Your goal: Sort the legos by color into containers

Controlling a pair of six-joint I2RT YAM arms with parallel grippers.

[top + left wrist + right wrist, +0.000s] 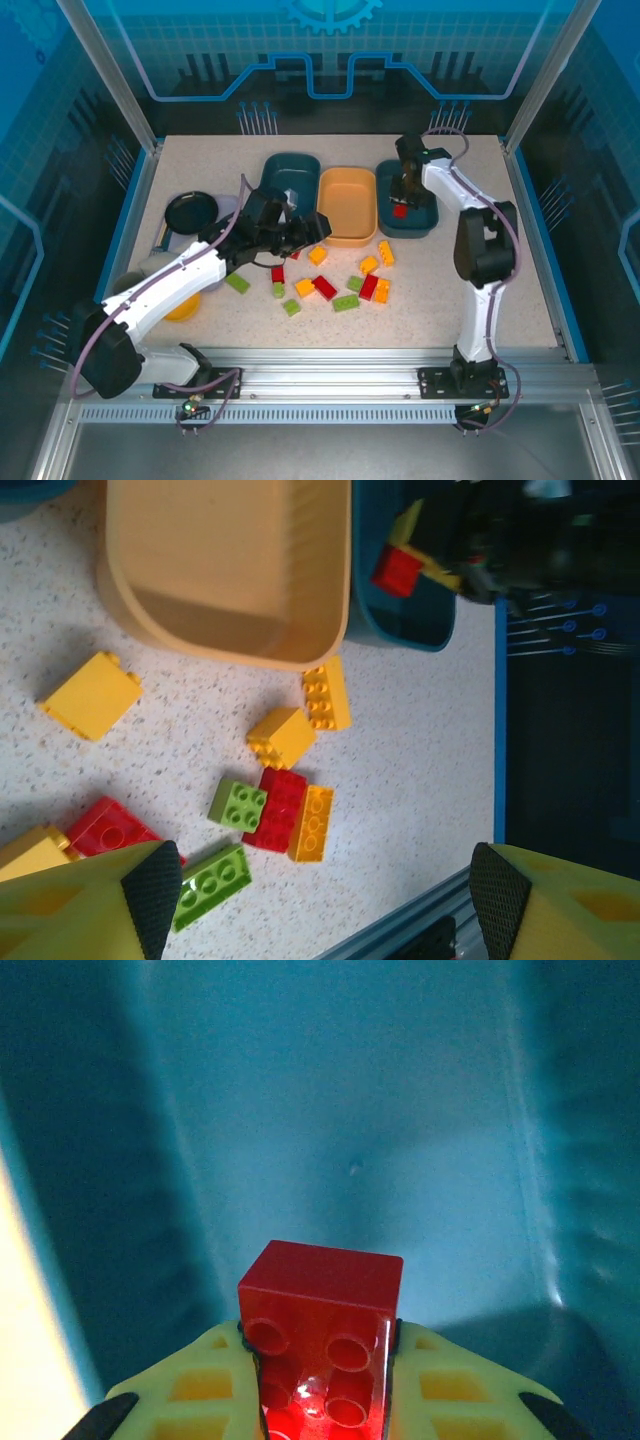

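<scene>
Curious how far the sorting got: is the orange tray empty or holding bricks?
Empty. The orange tray shows a bare floor from above; the yellow bricks lie outside it on the table.

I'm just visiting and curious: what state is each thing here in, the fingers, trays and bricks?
right fingers, opening around the red brick.
red brick, between the right fingers, over the right teal tray.
left fingers, open, holding nothing.
orange tray, empty.
right teal tray, empty where visible.
loose bricks, unsorted on the table.
</scene>
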